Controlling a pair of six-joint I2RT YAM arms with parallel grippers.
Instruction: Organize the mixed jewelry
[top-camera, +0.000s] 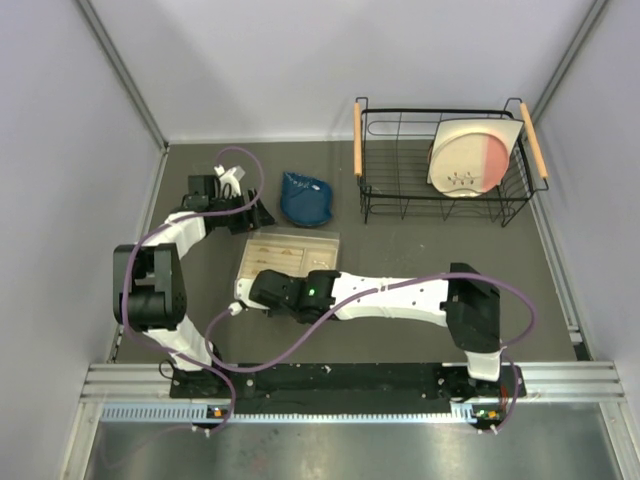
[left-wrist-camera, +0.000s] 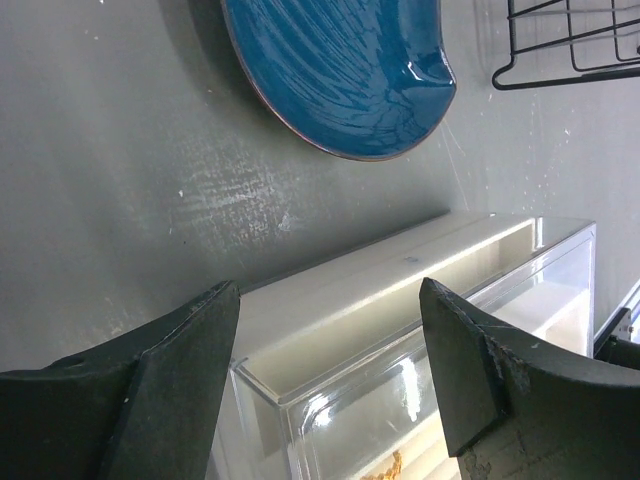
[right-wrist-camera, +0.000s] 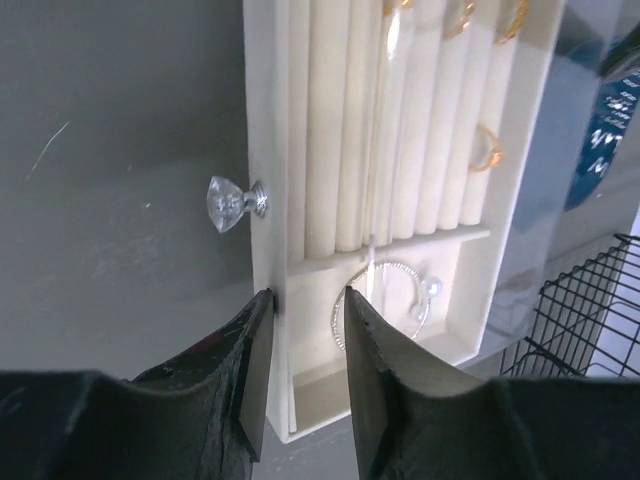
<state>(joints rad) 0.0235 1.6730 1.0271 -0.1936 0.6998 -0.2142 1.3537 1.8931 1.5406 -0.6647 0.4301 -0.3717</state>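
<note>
1. You are working over one dark grey table, which is sitting between pale walls.
2. One black wire rack is standing at the far right. It is holding two pale plates that are leaning inside it.
3. One clear case with one cream tray is lying mid-table, well left of the rack. The right arm is covering its near edge in the top view.
4. One blue dish is resting just beyond the case, apart from it.
5. The left gripper is hovering over the case's far edge with its jaws spread wide, and nothing is sitting between them.
6. The right gripper is straddling the tray's knobbed wall with its jaws narrowly parted. It is not pinching that wall.
7. One crystal knob is sticking out of that wall.
8. One silver hoop is lying in the tray's end compartment, beside the right fingertips.
9. Four gold rings are sitting in the padded slots, and the picture edge is cutting off three of them.
</note>
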